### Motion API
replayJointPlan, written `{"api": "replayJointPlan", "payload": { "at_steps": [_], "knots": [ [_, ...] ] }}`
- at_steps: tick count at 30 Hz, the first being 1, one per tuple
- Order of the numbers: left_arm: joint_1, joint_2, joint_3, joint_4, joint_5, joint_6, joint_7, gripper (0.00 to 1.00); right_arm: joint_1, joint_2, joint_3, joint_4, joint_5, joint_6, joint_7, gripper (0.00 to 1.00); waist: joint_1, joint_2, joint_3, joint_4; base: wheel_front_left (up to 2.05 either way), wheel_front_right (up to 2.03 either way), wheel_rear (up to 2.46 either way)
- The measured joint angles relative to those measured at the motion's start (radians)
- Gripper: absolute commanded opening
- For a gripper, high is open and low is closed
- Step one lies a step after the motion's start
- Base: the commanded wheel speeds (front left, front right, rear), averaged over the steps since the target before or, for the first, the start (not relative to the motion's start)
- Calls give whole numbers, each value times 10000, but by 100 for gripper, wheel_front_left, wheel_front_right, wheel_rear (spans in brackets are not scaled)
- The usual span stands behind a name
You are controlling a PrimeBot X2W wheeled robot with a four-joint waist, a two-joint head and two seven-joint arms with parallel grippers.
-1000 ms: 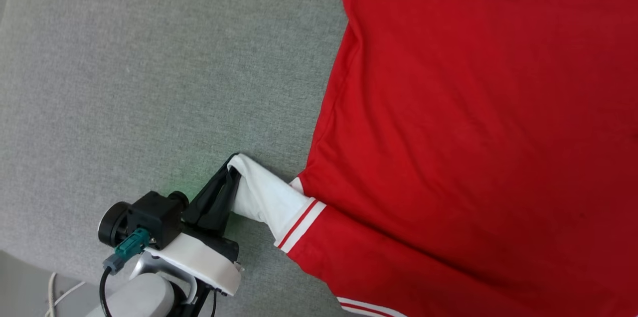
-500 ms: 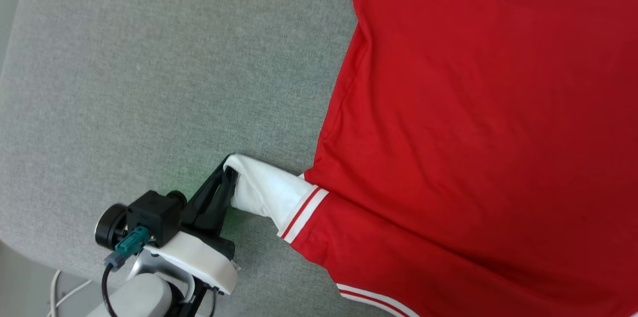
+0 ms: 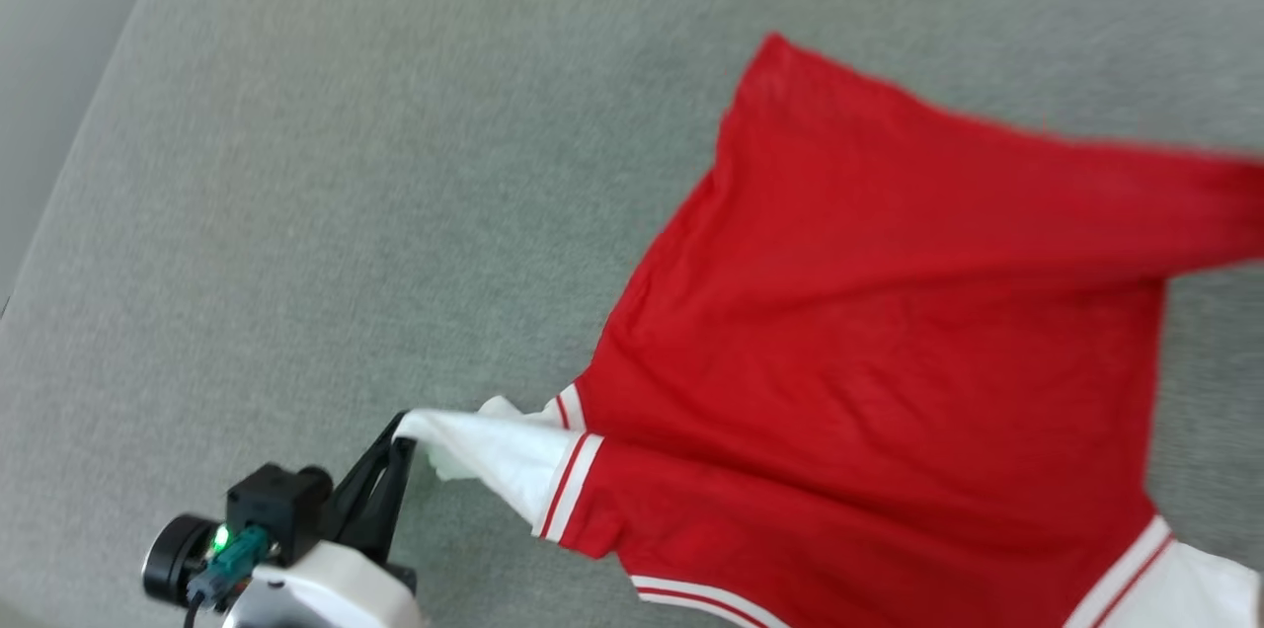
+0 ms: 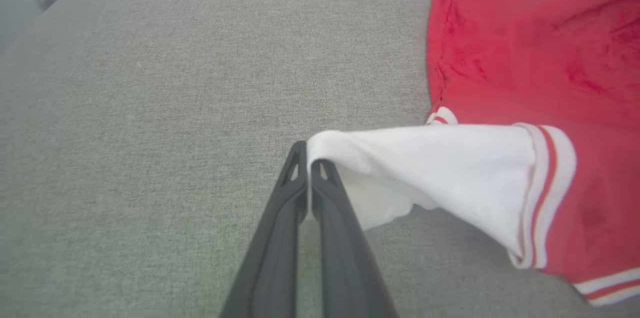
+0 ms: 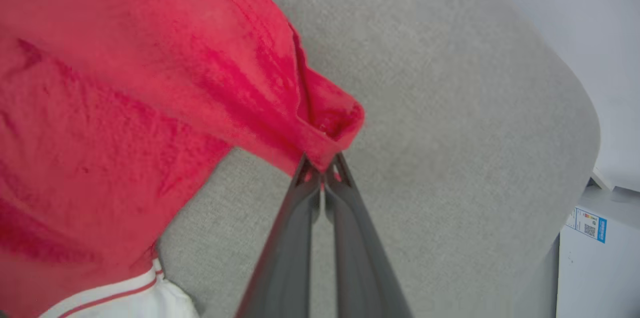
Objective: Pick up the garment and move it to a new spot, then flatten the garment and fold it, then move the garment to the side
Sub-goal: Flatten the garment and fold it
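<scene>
Head view first: the garment [image 3: 869, 332], red with white sleeves and striped trim, lies spread over the right half of the frame on the grey fabric-covered surface [image 3: 346, 164], its upper right edge stretched toward the right border (that part is blurred). At the lower left, the left tool [image 3: 403, 432] has its two dark fingers pressed together on the tip of a white sleeve [image 3: 494, 460], which is drawn taut between the fingertips and the red body. In the right wrist view, the right tool [image 5: 324, 165] is likewise closed, its fingertips pinching a folded red corner [image 5: 330, 123] of the garment, the cloth sloping away to the upper left. A pale box [image 5: 595, 258] with a small label sits at the lower right there.
</scene>
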Motion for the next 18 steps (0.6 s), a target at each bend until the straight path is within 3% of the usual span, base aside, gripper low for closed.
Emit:
{"api": "replayJointPlan", "payload": {
  "at_steps": [5, 8, 13, 18],
  "knots": [
    [595, 293, 86, -67, -176, 226, 44, 0, 2380, -897, -75, -621, 732, 0, -652, 0, -2, 0, -789, -525, 0, 0, 0],
    [859, 439, 125, -128, -261, 328, 42, 0, 3872, -1101, -311, -713, 1080, 0, -1204, 0, -2, 0, -1141, -891, 0, 0, 0],
    [1210, 562, 242, -230, -387, 454, 23, 0, 6102, -955, -815, -604, 1340, 0, -2029, 0, -2, 0, -1504, -1471, 0, 0, 0],
    [1302, 596, 353, -278, -431, 523, -15, 0, 8075, -282, -1160, -228, 1494, 0, -2623, 0, -2, 0, -1601, -1864, 0, 0, 0]
  ]
}}
